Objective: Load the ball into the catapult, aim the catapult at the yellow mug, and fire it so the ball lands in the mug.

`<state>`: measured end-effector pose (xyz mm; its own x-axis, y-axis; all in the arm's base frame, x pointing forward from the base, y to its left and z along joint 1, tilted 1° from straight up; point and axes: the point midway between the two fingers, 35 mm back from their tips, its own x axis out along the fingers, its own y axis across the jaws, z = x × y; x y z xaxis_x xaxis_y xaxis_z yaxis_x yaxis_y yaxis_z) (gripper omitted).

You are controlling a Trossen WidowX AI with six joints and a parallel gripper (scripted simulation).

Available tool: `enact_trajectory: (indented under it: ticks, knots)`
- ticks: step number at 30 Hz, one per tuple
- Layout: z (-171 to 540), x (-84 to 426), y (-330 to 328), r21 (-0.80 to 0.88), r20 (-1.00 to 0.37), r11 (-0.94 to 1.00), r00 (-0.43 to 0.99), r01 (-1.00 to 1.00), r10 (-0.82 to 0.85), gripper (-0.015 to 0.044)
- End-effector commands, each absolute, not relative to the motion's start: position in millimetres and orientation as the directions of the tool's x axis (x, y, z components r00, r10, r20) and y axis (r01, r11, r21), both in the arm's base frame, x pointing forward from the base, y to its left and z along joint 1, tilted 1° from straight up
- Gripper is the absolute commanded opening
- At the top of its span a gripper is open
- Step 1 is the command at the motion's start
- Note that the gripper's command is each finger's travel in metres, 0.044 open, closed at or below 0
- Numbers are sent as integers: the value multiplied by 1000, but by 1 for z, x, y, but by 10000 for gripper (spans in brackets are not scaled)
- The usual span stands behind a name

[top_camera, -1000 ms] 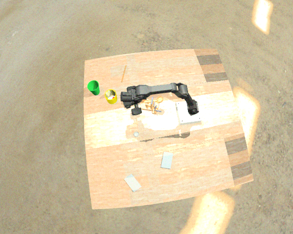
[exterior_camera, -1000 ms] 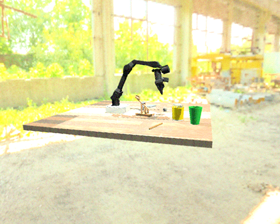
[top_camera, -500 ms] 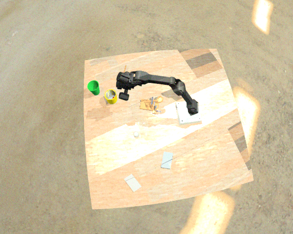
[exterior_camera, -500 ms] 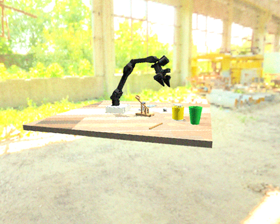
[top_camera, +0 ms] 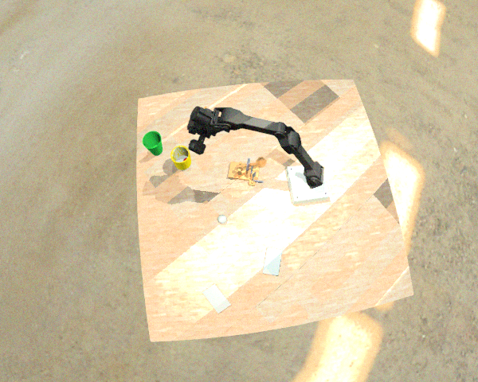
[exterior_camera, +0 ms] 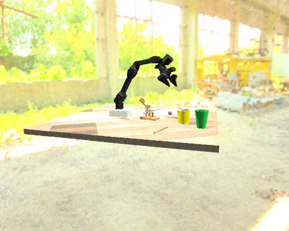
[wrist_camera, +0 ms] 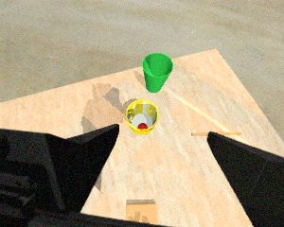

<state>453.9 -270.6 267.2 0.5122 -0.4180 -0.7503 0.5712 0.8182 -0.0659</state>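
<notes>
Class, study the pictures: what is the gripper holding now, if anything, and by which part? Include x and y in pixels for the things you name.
Nothing is held: the gripper (exterior_camera: 173, 85) (wrist_camera: 162, 131) is open, its fingers wide apart with no object between them.

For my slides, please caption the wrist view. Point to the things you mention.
Open black end effector (wrist_camera: 162, 131) above a round yellow mug (wrist_camera: 142, 130) containing something red, green tapered cup (wrist_camera: 153, 80) beyond.

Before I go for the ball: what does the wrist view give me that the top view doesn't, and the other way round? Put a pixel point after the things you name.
Only the wrist view: the thin wooden stick (exterior_camera: 161, 129) (wrist_camera: 216, 133).

Only the top view: the ball (top_camera: 221, 219) (exterior_camera: 170, 112), the white base block (top_camera: 296, 195) (exterior_camera: 118, 113) and two pale flat panels (top_camera: 272, 263) (top_camera: 216, 298) (exterior_camera: 156, 109).

Both: the green cup (top_camera: 152, 143) (exterior_camera: 201, 119) (wrist_camera: 157, 76), the yellow mug (top_camera: 183, 164) (exterior_camera: 183, 117) (wrist_camera: 129, 120) with something red inside, and the catapult (top_camera: 233, 175) (exterior_camera: 149, 118) (wrist_camera: 141, 205), cut off in the wrist view.
</notes>
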Motion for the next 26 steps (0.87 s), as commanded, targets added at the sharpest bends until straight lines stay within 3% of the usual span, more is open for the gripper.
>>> enact_trajectory:
  ticks: [1, 26]
  knots:
    - [266, 455, -270, -57, -751, 818, 515, 572, -413, 440]
    - [266, 454, -271, -66, -752, 818, 511, 571, -417, 440]
